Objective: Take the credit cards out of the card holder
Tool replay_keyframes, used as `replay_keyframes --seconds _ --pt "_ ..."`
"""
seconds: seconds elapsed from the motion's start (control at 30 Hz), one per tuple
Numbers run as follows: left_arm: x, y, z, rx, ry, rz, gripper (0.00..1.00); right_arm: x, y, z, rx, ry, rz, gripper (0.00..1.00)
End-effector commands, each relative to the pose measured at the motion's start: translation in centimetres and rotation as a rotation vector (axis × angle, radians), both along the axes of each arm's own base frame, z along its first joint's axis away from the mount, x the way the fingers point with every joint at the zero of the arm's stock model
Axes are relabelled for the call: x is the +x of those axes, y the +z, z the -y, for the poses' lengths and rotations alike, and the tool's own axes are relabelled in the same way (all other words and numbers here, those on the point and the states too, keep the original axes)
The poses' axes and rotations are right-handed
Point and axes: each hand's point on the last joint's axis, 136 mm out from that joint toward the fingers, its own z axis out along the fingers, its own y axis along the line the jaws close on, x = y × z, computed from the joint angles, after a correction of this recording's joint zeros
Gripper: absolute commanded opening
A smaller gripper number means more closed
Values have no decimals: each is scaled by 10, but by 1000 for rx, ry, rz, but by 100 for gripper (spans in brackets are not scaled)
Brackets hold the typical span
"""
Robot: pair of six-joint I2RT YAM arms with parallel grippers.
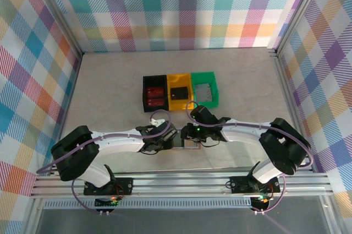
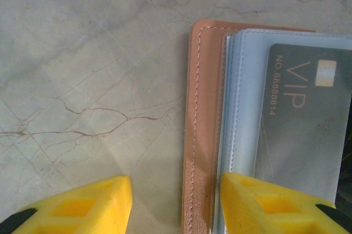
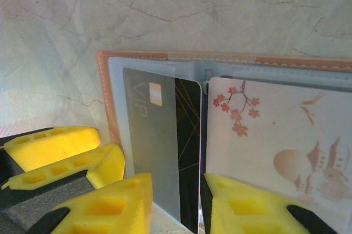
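Note:
The card holder (image 2: 201, 107) (image 1: 191, 147) lies spread open and flat on the table, tan leather with pale blue-grey pockets (image 3: 113, 96). In the top view it sits under both wrists. A credit card (image 3: 187, 146) marked VIP (image 2: 308, 129) sticks sideways out of its pocket, grey under the film, black with gold lines where bare. My right gripper (image 3: 177, 190) stands open over that bare strip, one fingertip (image 3: 126, 206) on the grey part, the other at the card's edge. My left gripper (image 2: 176, 190) is open astride the holder's outer edge. A white blossom-printed card (image 3: 275, 146) fills the other half.
Three bins stand in a row behind the grippers: black (image 1: 145, 93) with red items, yellow (image 1: 171, 103) with a dark card, green (image 1: 215, 92) with a grey card. Checked walls enclose the marbled table (image 1: 110, 91). The left gripper's fingers (image 3: 60, 145) sit close beside the right gripper.

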Motion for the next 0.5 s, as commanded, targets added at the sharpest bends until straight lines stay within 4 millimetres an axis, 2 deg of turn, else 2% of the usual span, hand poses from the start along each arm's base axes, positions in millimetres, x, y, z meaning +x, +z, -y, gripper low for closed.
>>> replay_keyframes --seconds 0.0,0.47 --pt "-10 -20 2 -12 -11 -47 47 2 -3 -4 29 31 24 29" --pt "-15 -32 3 -21 -7 -74 46 3 -18 -8 43 40 34 27"
